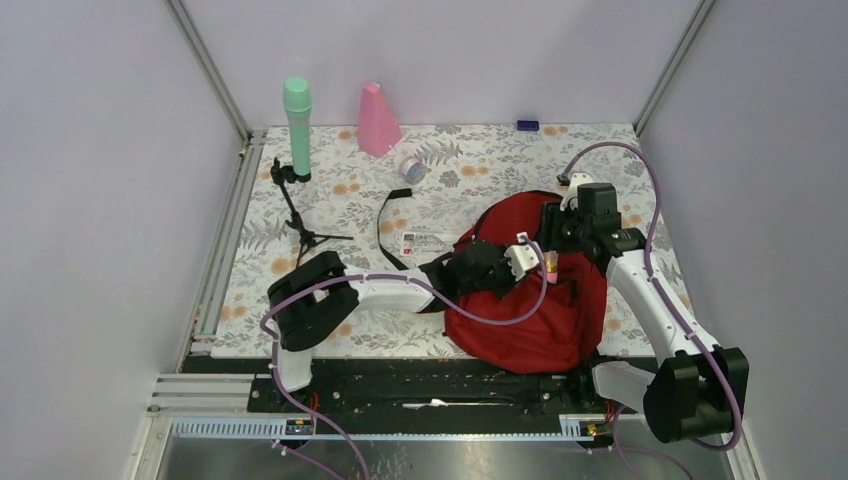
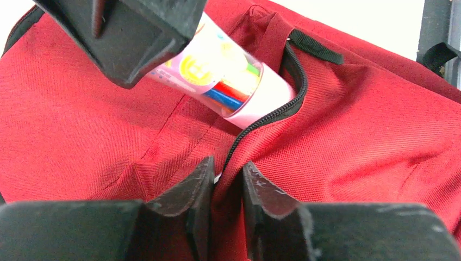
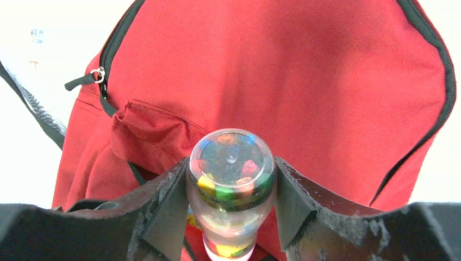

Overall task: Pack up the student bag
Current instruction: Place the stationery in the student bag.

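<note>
Red student bag (image 1: 540,320) lies on tabletop (image 1: 470,160), mid-right. The right claw (image 3: 231,185) is clamped on clear pen tube (image 2: 228,76), pink end at zip mouth, bag interior hidden. The left claw (image 2: 225,182) is nearly together, pinching bag fabric beside zip.

Bright, even overhead light casts soft shadows on the flower-printed table (image 1: 470,165). In wrist views everything beyond the large red fabric backpack (image 3: 282,70) blows out white.
</note>
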You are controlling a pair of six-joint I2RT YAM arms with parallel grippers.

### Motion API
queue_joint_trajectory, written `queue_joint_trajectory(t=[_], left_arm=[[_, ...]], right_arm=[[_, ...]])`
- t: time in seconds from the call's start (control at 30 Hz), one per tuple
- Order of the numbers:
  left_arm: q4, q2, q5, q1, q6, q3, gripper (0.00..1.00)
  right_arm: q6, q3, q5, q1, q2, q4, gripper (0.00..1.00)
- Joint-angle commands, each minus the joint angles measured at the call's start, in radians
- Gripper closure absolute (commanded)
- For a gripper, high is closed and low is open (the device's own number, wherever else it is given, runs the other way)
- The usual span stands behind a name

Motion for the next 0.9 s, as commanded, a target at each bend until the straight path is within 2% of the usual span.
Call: queue_joint_trajectory(t=[0.0, 0.1, 0.3, 0.43, 0.63, 0.73, 0.8, 0.87], left_arm=[[0.122, -0.106, 0.020, 0.004, -0.056, -0.030, 0.84], [0.145, -0.126, 0.042, 0.004, -0.087, -0.046, 0.93], [0.168, -0.150, 0.124, 0.022, -0.156, -0.051, 0.97], [0.195, -0.134, 0.167, 0.075, -0.251, -0.040, 0.97], [0.218, -0.133, 0.216, 0.119, -0.274, -0.052, 0.98], [0.219, -0.137, 0.224, 0.119, -0.267, -0.055, 0.99], [0.225, -0.136, 0.228, 0.119, -0.268, -0.059, 0.99], [0.227, -0.134, 0.233, 0.119, -0.267, -0.059, 0.99]], right_arm=[[0.016, -0.039, -0.060, -0.006, -0.019, 0.124, 0.94], [0.008, -0.053, -0.081, -0.005, -0.006, 0.169, 0.94], [-0.013, -0.066, -0.145, -0.005, 0.007, 0.165, 0.94], [-0.053, -0.052, -0.232, -0.005, 0.008, 0.063, 0.94], [-0.060, 0.013, -0.198, 0.019, 0.039, -0.102, 0.94], [-0.064, 0.039, -0.174, 0.040, 0.071, -0.186, 0.90], [-0.055, 0.025, -0.209, 0.049, 0.079, -0.207, 0.85], [-0.033, 0.007, -0.226, 0.050, 0.074, -0.197, 0.74]])
